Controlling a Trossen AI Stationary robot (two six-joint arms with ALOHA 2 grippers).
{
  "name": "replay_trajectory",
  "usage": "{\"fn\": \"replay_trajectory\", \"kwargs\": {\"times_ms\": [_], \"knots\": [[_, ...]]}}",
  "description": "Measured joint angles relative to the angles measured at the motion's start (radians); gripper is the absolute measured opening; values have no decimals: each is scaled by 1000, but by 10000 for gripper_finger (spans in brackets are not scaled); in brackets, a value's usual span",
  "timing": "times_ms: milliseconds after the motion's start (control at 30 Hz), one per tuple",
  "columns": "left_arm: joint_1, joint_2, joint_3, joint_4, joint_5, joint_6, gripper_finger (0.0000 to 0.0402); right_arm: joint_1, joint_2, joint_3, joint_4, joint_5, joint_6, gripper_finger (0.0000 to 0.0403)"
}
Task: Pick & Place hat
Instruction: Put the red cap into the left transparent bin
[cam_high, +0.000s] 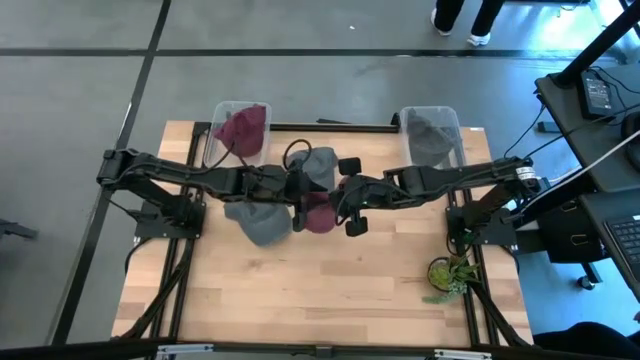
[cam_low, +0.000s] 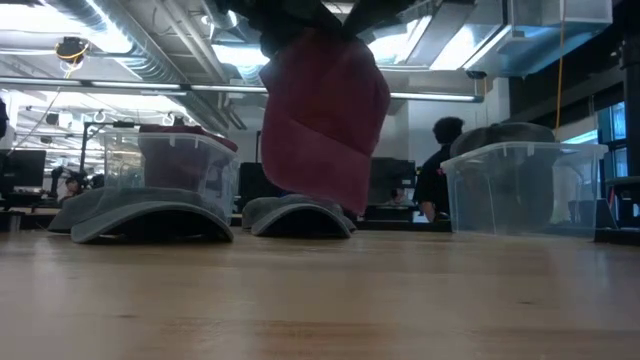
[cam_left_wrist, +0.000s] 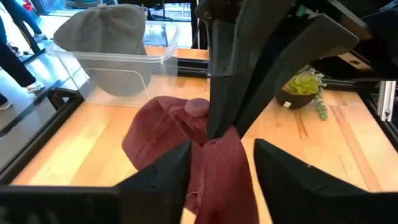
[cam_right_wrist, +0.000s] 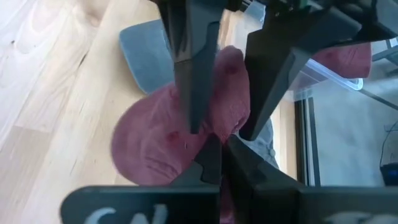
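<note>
Hanging from the right pincer (cam_right_wrist: 214, 163), seemingly pinched: maroon hat (cam_low: 325, 120).

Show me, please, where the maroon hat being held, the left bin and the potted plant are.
maroon hat (cam_low: 325, 120): low view, the middle of its hanging cloth.
left bin (cam_high: 216, 130): high view, its left rim.
potted plant (cam_high: 448, 274): high view, its green leaves.

Both arms are dark, nearly black, built of slim jointed links on blocky black bases. Black cables trail from each base. The left gripper (cam_left_wrist: 217, 171) and right gripper (cam_right_wrist: 222, 163) have flat, matte black, wedge-shaped fingers (cam_left_wrist: 291, 177), plain on the left and with white marks on the right.
</note>
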Motion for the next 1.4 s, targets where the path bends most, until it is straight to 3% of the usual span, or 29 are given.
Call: {"fn": "replay_trajectory", "kwargs": {"times_ms": [300,467,800,933,1167,1400], "knots": [[3,0,0,-20,0,26,13,0,0,0,-3,-1,15,6],[3,0,0,-18,1,30,10,4,0,0,-6,-2,21,29],[3,-14,-1,-24,-2,47,6,5,-12,0,-56,17,92,163],[3,-60,-1,-30,-4,48,6,14,-86,-13,-127,3,156,211],[-3,-171,0,-28,-5,61,5,91,-359,-321,125,72,175,242],[-6,-271,-1,-116,-90,58,5,105,-590,-712,510,-115,177,244]]}}
